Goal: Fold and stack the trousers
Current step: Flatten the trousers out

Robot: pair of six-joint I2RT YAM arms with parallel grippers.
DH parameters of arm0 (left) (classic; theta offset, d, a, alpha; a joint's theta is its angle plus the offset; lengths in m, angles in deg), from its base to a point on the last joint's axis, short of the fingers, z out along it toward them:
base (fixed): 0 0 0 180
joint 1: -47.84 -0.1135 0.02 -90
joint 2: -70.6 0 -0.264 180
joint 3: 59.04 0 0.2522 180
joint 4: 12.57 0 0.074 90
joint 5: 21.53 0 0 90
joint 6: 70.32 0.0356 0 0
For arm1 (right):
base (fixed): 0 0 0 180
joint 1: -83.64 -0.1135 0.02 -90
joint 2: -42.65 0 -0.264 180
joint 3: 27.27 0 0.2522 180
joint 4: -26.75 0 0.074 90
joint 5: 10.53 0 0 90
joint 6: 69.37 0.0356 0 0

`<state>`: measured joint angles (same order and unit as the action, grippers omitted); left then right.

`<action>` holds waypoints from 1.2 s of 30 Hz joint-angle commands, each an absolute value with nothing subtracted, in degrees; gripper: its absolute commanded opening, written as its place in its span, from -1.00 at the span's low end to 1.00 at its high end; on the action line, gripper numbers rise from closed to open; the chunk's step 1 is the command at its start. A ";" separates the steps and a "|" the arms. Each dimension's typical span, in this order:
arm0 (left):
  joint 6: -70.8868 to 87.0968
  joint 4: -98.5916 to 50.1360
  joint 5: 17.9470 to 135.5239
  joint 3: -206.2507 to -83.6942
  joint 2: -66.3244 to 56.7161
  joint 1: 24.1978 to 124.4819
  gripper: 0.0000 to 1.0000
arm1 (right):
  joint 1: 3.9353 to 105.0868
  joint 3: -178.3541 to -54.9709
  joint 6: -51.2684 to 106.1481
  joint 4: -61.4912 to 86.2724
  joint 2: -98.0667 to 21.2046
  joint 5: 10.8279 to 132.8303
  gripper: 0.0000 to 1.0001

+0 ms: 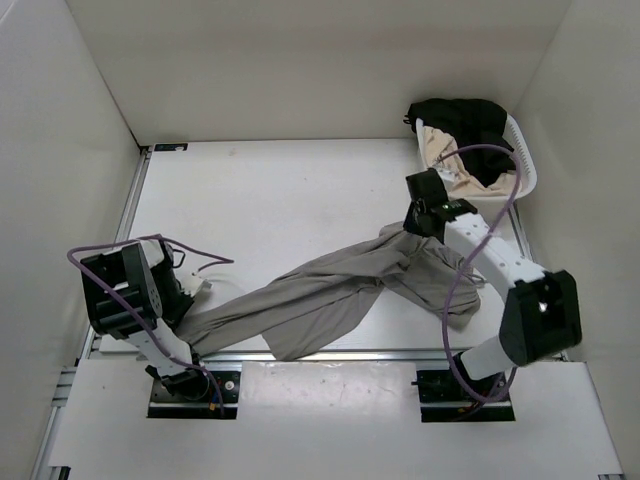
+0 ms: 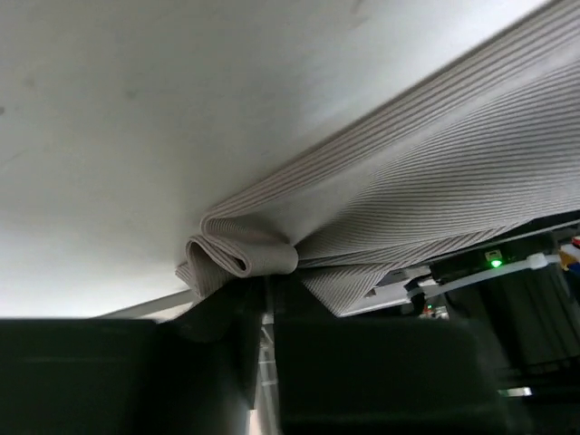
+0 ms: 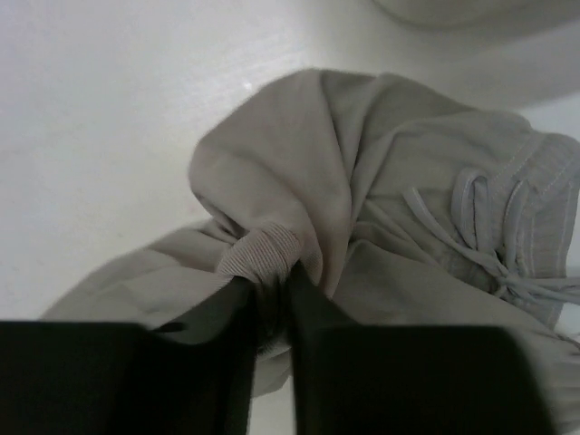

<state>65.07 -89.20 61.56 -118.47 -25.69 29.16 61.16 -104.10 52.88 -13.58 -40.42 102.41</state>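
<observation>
On the white table (image 1: 270,190), we've got the grey ribbed-fabric trousers (image 1: 320,295) strung corner to corner between both arms. The left gripper (image 2: 263,285) is pressed together on a rolled fold at one end, and the right gripper (image 3: 269,290) is pinching a ribbed band (image 3: 263,252) at the other. What worries us: both bites look tiny. If we pull the arms apart, one end probably slips out. (A)

Agreed, and we'd add the twist. The overhead view shows the legs crossing mid-span and the cloth sagging to the table's near edge, so it could drag over the rail there or fold crooked. Neither wrist camera shows that. On the flip side, only the right wrist view shows the drawstring (image 3: 471,236) bunched just beside the pinch, so we're near the waist there. The overhead shows the white plastic basket (image 1: 528,170) of dark and cream clothes (image 1: 465,125) behind the right arm. (B)
</observation>
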 commanded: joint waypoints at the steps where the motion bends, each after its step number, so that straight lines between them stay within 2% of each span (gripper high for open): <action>1: 67.84 -87.05 64.68 -120.07 -27.04 28.86 -0.50 | 61.75 -110.96 47.90 -22.40 -49.58 98.47 -0.47; 2: 67.85 -89.41 67.48 -122.00 -27.04 28.86 0.20 | 60.45 -115.08 47.35 -24.87 -51.11 99.15 0.08; 3: 67.85 -90.74 68.99 -126.89 -27.04 28.86 0.34 | 58.26 -115.73 47.34 -26.11 -51.13 101.07 0.59; 4: 67.85 -92.15 70.57 -129.81 -27.04 28.86 0.41 | 57.37 -115.74 47.34 -26.13 -49.65 105.01 0.80; 5: 68.46 -94.95 73.89 -132.98 -27.04 28.86 0.61 | 57.36 -114.17 47.87 -25.34 -47.98 105.57 0.99; 7: 69.17 -97.34 77.33 -143.78 -27.04 28.86 0.74 | 58.14 -112.93 49.36 -24.81 -42.80 105.57 0.99; 9: 69.78 -99.19 81.63 -151.34 -27.66 29.55 1.00 | 59.29 -111.44 52.42 -26.99 -38.50 109.24 0.99; 10: 69.78 -99.19 82.61 -157.99 -29.31 30.08 1.00 | 60.16 -110.56 53.66 -29.35 -37.34 110.83 0.99; 13: 68.20 -99.71 84.82 -166.81 -31.78 34.98 1.00 | 64.38 -105.83 59.45 -33.58 -34.96 111.99 0.99; 15: 66.54 -99.72 84.82 -168.25 -34.33 39.73 1.00 | 66.85 -102.92 60.08 -35.08 -35.48 107.96 0.99; 16: 64.96 -99.02 85.34 -168.25 -35.12 44.89 1.00 | 66.85 -101.95 60.09 -35.09 -35.48 107.08 0.99; 19: 63.72 -97.00 88.49 -168.25 -36.80 52.21 1.00 | 65.36 -100.62 57.90 -30.89 -35.49 103.39 0.92; 23: 63.72 -95.15 86.33 -163.18 -39.43 61.27 1.00 | 58.26 -109.73 50.18 -28.41 -40.55 104.08 0.90; 25: 63.72 -94.36 85.70 -159.75 -39.44 61.98 1.00 | 56.58 -115.09 44.92 -29.63 -44.43 100.58 0.90; 29: 65.03 -93.13 89.89 -148.59 -33.21 64.18 1.00 | 54.38 -124.60 41.99 -31.05 -56.80 91.28 0.82; 36: 65.04 -88.65 95.71 -129.53 -24.06 70.24 1.00 | 49.81 -132.25 43.56 -29.99 -71.16 88.35 0.76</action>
